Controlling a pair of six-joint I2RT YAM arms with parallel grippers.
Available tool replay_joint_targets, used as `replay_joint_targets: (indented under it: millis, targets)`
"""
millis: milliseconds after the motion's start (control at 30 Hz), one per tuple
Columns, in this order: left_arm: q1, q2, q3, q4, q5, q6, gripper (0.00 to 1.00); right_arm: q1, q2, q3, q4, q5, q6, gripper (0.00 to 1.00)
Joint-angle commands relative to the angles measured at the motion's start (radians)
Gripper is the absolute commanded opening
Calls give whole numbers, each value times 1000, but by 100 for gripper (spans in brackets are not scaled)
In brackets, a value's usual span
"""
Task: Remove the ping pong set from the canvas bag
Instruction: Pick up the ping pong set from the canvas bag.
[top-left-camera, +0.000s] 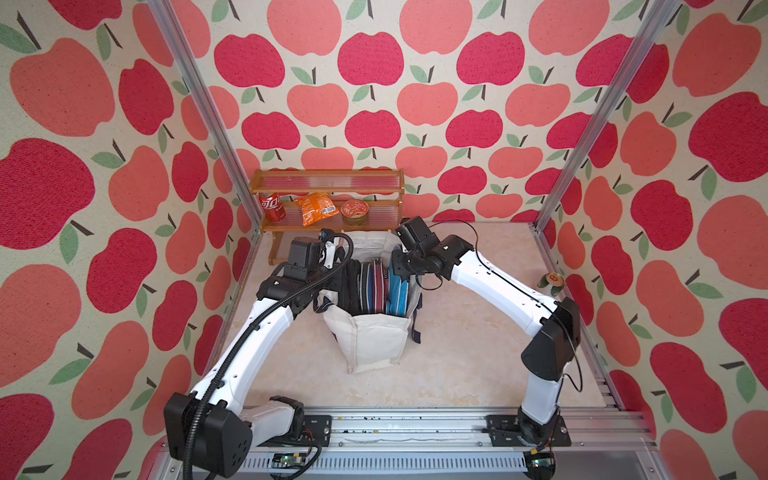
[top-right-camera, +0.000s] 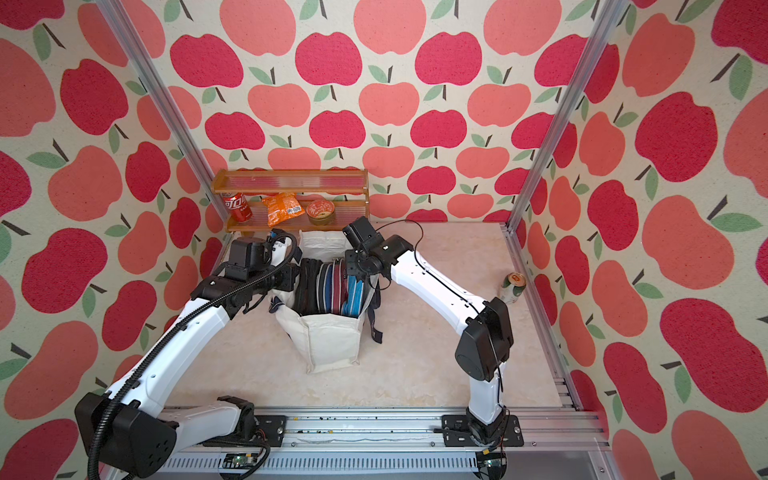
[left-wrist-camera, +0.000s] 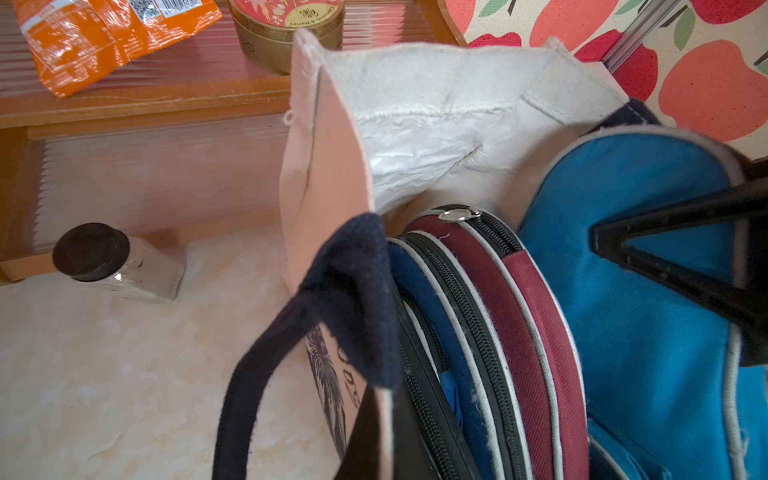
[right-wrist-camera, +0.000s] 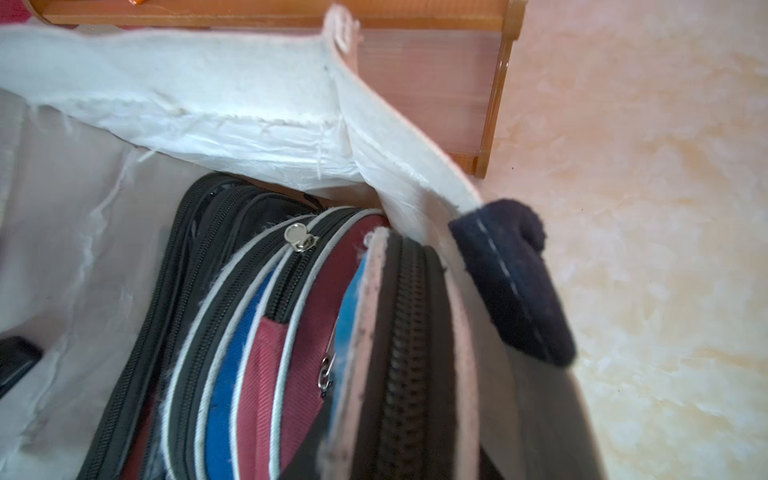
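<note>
The canvas bag (top-left-camera: 365, 345) stands open in the middle of the tabletop (top-left-camera: 478, 332). Inside it, a few zip cases stand on edge, packed side by side. The ping pong set looks to be the light blue case (left-wrist-camera: 644, 332) at the right side of the bag, next to a red and blue case (left-wrist-camera: 536, 316). It is not out yet.

The right fingers (left-wrist-camera: 665, 266) reach into the bag, and one rests against the light blue case. The other is hidden, but they most likely squeeze it. The left fingers (top-left-camera: 336, 287) are clenched tight at the bag's left rim. Whether they pinch the cloth is hidden.

The step looks like taking hold of the case. Next comes a straight pull up, with the bag held down. The cases sit snug, so the bag or the next case may lift too.
</note>
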Motion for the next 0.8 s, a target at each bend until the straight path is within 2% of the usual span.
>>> replay_joint_targets:
  millis: [0,267,567,767]
  targets:
    - [-5,-12,19,116,18,3,0,7,-47,93,72,39,-70,8]
    - [-6,-3,17,118,20,2,0,15,-91,124,151,85,-146,4]
    - [-9,1,15,116,10,5,0,16,-124,216,232,133,-258,4]
    - [-16,6,14,116,3,9,0,15,-130,232,337,127,-286,4]
